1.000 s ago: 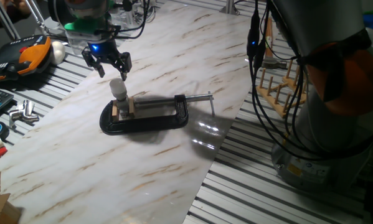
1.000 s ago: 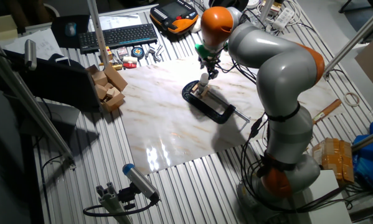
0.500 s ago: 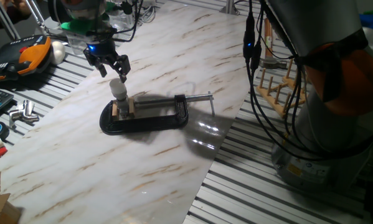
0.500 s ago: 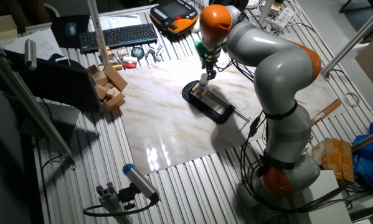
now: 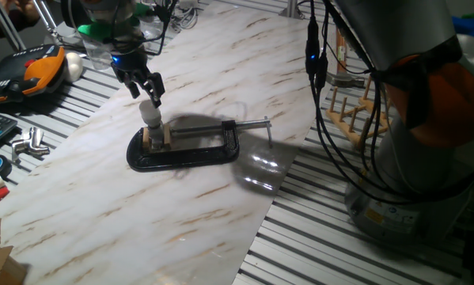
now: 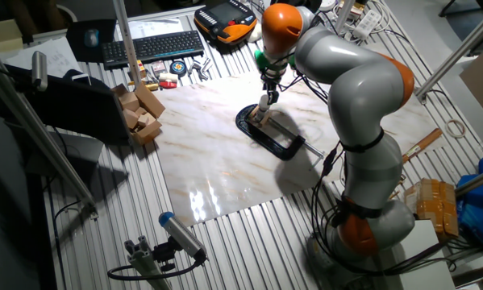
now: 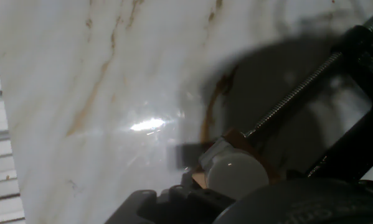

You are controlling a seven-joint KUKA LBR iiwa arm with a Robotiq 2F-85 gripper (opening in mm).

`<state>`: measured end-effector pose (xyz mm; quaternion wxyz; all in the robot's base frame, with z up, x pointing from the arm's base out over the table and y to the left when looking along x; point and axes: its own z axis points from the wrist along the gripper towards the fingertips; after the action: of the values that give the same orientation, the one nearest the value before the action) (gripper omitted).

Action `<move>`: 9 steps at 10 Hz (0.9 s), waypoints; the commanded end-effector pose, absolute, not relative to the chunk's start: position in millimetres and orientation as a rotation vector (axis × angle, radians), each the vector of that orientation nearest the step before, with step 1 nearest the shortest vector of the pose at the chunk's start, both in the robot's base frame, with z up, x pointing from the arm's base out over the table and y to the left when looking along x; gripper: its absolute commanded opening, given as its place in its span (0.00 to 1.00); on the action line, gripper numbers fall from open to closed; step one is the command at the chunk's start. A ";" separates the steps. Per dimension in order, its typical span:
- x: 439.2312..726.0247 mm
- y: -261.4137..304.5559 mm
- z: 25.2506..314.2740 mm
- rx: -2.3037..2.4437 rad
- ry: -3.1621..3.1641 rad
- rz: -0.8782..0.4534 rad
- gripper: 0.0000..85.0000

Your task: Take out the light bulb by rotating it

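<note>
The light bulb (image 5: 150, 113) is a small frosted white globe. It stands upright in a socket held between wooden blocks in a black C-clamp (image 5: 191, 149) on the marble board. My gripper (image 5: 145, 89) hangs just above the bulb, open, with its dark fingers spread and nothing between them. From the other side the gripper (image 6: 267, 87) also sits right over the light bulb (image 6: 263, 102) and the clamp (image 6: 275, 134). In the hand view the light bulb (image 7: 234, 175) lies low and right of centre, with the clamp's screw (image 7: 298, 93) running up to the right. My fingertips cannot be made out there.
An orange-black pendant (image 5: 32, 71) and a white egg-shaped ball (image 5: 74, 65) lie left of the board. Metal parts (image 5: 29, 143) sit at the left edge. A wooden peg rack (image 5: 354, 107) and hanging cables (image 5: 320, 71) are on the right. Wooden blocks (image 6: 141, 114) and a keyboard (image 6: 151, 47) lie beyond the board.
The gripper has turned slightly and shifted a little over the bulb, staying open. The bulb and the clamp have not moved.
</note>
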<state>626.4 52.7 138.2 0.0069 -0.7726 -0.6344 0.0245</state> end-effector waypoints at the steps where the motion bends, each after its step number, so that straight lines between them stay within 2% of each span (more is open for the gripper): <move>1: 626.0 52.7 137.2 -3.048 -0.572 0.058 0.80; 2: 625.6 52.4 135.9 -3.042 -0.576 0.059 0.80; 3: 625.2 51.9 134.4 -3.040 -0.580 0.058 1.00; 9: 624.6 51.9 132.3 -3.033 -0.594 0.074 1.00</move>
<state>624.6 51.9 132.2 0.0155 -0.8622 -0.5054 0.0305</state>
